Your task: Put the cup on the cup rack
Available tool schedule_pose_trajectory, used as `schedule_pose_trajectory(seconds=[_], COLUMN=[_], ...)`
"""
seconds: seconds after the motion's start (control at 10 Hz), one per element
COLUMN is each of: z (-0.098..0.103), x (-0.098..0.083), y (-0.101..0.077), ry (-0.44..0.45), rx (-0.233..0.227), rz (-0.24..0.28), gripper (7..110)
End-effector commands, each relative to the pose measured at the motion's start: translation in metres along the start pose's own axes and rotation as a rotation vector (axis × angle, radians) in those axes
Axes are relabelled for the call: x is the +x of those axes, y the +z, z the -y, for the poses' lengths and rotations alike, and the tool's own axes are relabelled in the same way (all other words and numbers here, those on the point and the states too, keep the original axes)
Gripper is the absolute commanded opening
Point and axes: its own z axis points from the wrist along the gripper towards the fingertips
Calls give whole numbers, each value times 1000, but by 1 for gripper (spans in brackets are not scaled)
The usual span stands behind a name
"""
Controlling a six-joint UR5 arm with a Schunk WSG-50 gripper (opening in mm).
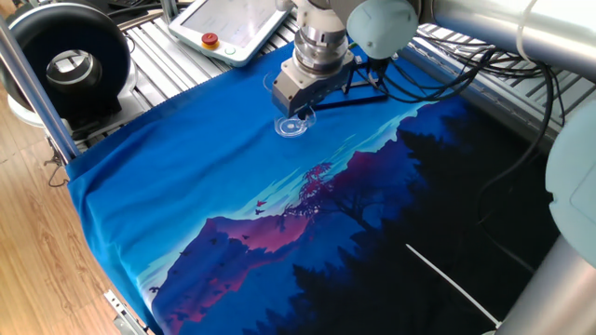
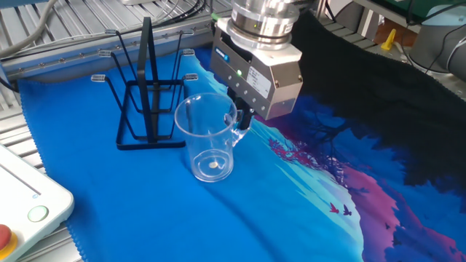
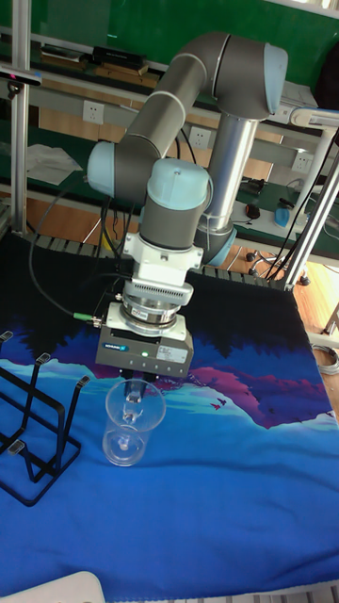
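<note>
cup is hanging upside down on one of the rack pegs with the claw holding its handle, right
Not quite. The cup is not on a peg: the other fixed view shows it upright, mouth up, over the blue cloth beside the rack, apart from the pegs. Whether its base touches the cloth I cannot tell. The claw does hold it at the handle.

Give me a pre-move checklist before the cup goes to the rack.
1. Grip: gripper holds the cup by its handle: ok.
2. Cup upright, mouth up: ok.
3. Cup lifted off the cloth: cannot tell; its base is at or near the cloth.
4. Rack upright, pegs free, no cup on them: ok.
5. Path from cup to rack: ok, nothing between them.
6. Cup turned mouth-down for a peg: not ok.
</note>
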Motion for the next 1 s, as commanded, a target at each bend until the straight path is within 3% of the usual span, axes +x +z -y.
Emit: schedule_pose_trajectory(seconds=[0.0, 0.2, 0.3, 0.9], z=[-4, -8, -7, -8], x=[-5, -3, -1, 26], y=[3, 2, 2, 4], ry=[-20, -31, -31, -15], rx=[-25, -38, -37, -22], rz=[13, 6, 1, -82], gripper=[22, 22, 44, 44])
